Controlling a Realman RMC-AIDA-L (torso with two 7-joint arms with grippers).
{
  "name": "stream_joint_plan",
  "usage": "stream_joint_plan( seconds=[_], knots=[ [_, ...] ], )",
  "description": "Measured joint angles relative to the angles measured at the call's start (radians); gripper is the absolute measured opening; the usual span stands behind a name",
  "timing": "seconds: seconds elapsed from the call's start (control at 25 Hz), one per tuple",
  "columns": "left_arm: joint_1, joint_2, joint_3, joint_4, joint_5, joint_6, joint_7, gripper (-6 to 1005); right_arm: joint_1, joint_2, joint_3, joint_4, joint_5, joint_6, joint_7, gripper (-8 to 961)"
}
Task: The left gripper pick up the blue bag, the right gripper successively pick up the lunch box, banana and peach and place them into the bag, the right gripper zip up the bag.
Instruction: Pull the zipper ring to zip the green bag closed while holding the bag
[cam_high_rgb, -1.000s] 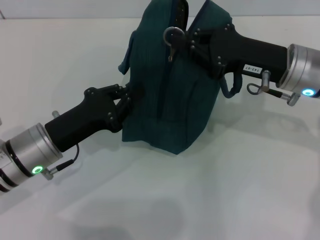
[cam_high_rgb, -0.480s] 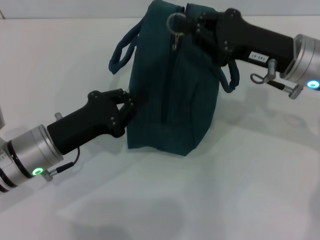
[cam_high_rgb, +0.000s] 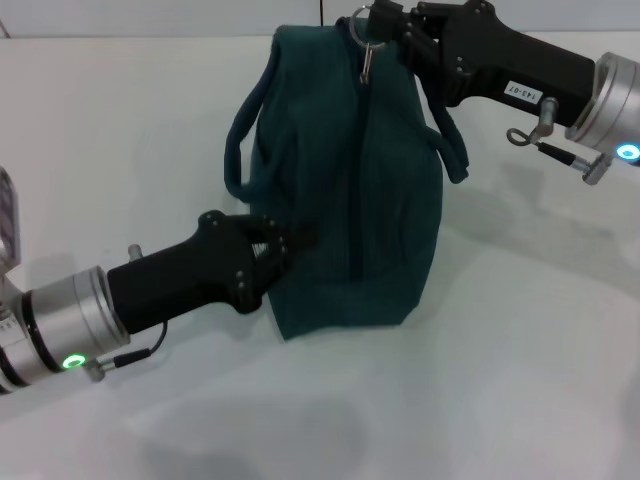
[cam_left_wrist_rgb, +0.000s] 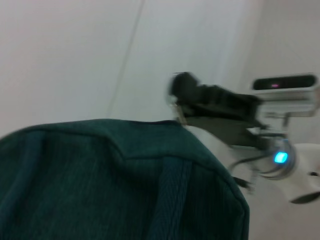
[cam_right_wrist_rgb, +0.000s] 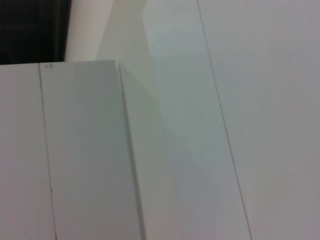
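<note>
Both arms were silver metal cylinders with black housings. The left gripper (cam_high_rgb: 283, 243) and the right gripper (cam_high_rgb: 385, 22) were black claws with small screws. The left arm had a green light ring, the right a blue one, a white label and thin cables.

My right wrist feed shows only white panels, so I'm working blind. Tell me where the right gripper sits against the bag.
Observer: In the head view, the right gripper is at the top of the blue bag, right beside the ring zip pull.
Operator: Report the left gripper too.
Observer: The left gripper is against the bag's lower side, on the robot's left.
Operator: Give me the bag's posture.
Observer: It stands upright on the white table, with one handle looping out on its left.
</note>
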Motion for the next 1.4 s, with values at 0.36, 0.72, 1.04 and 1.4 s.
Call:
stream_joint_plan(
  seconds=[0.36,0.72,1.04,1.4],
  knots=[
    [0.019,0.013,0.002,0.023,0.059,0.125,-0.051,63,0.005,-0.003,-0.001,-0.022,0.001,0.074,0.0,8],
    [0.046,0.032,0.003,0.025,0.076,0.209,-0.056,71,0.012,0.001,-0.009,-0.041,-0.004,0.187,0.038,9],
    [0.088,0.037,-0.046,0.027,0.057,0.214,-0.057,79,0.001,0.005,-0.016,-0.042,-0.002,0.245,0.08,8],
    [0.125,0.024,-0.193,0.043,0.034,0.163,-0.078,87,-0.127,0.006,-0.052,-0.183,0.002,0.138,0.124,8]
  ],
)
